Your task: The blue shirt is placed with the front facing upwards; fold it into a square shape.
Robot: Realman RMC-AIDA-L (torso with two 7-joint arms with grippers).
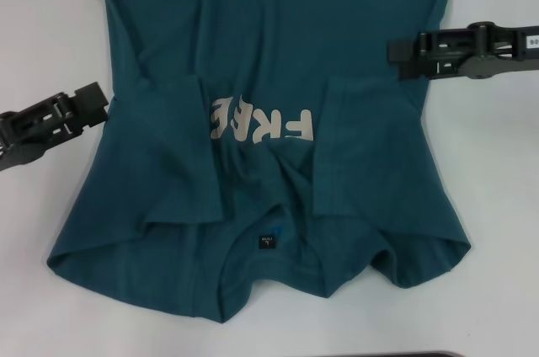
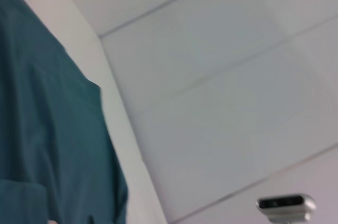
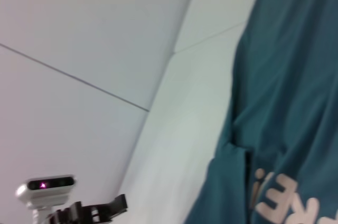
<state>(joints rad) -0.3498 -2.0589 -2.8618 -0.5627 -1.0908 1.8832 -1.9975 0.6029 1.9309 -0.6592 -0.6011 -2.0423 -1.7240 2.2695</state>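
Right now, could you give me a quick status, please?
Left tool at the blue shirt's left edge, right tool at its right edge. Both sleeves folded inward, collar nearest. Nothing in the way.

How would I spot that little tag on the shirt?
Start at the blue shirt spread over the white table, then the pale "FREE" letters. Nearer the robot, at the neckline, sits the small neck label: the only dark square patch on the teal cloth.

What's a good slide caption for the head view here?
Blue shirt front-up with both sleeves folded inward, left tool and right tool at its side edges.
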